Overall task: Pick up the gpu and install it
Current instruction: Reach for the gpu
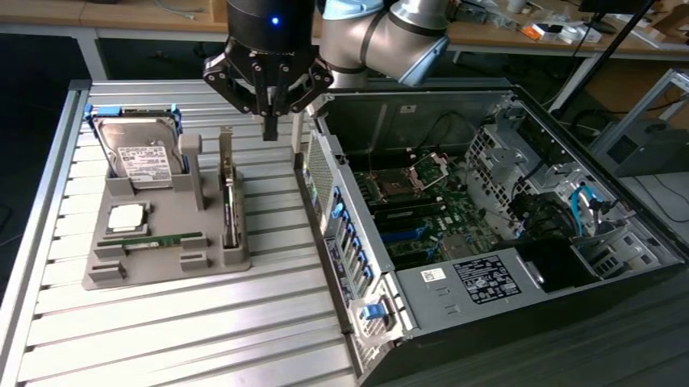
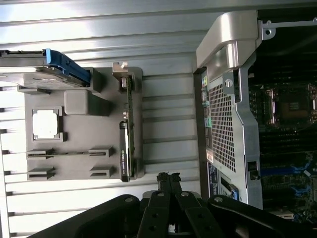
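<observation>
The gpu (image 1: 229, 197) stands on its edge in the slot along the grey tray's (image 1: 161, 270) side nearest the computer, silver bracket pointing up at its far end. In the wrist view the gpu (image 2: 126, 134) shows as a thin strip with a black block, held in the tray (image 2: 79, 166). My gripper (image 1: 271, 133) hangs above the tray's far corner, between the gpu and the case wall, fingers pressed together and shut on nothing. Its fingertips (image 2: 168, 177) sit apart from the card.
An open computer case (image 1: 356, 242) lies at the exterior view's right, its motherboard (image 1: 415, 205) exposed. The tray also holds a hard drive (image 1: 140, 153), a CPU (image 1: 127, 216) and a RAM stick (image 1: 151, 239). The slatted metal table (image 1: 173, 339) extends toward the front.
</observation>
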`<action>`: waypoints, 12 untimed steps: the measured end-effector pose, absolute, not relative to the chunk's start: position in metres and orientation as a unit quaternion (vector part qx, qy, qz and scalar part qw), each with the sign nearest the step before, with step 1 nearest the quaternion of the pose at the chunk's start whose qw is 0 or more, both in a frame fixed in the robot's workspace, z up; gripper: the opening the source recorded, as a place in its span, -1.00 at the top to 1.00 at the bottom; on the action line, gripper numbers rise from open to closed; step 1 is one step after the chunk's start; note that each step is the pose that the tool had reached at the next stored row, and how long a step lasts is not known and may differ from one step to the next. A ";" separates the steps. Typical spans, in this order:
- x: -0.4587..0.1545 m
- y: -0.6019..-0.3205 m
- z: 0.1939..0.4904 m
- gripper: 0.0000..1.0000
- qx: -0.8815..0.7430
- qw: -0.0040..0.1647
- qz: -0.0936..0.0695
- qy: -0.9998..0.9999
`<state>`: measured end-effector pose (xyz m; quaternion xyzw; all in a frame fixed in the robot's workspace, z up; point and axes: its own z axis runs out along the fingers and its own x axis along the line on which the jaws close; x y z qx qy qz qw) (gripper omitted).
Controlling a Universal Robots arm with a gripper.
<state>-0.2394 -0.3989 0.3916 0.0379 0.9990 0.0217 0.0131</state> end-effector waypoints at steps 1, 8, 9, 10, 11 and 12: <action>-0.240 -0.399 0.392 0.79 0.038 0.013 0.022 0.999; -0.246 -0.399 0.392 0.79 0.038 0.013 0.022 0.999; -0.247 -0.399 0.392 0.79 0.038 0.013 0.022 0.999; -0.247 -0.399 0.392 0.79 0.038 0.013 0.022 0.999; -0.248 -0.399 0.392 0.79 0.038 0.013 0.022 0.999; -0.248 -0.399 0.392 0.79 0.038 0.013 0.022 0.999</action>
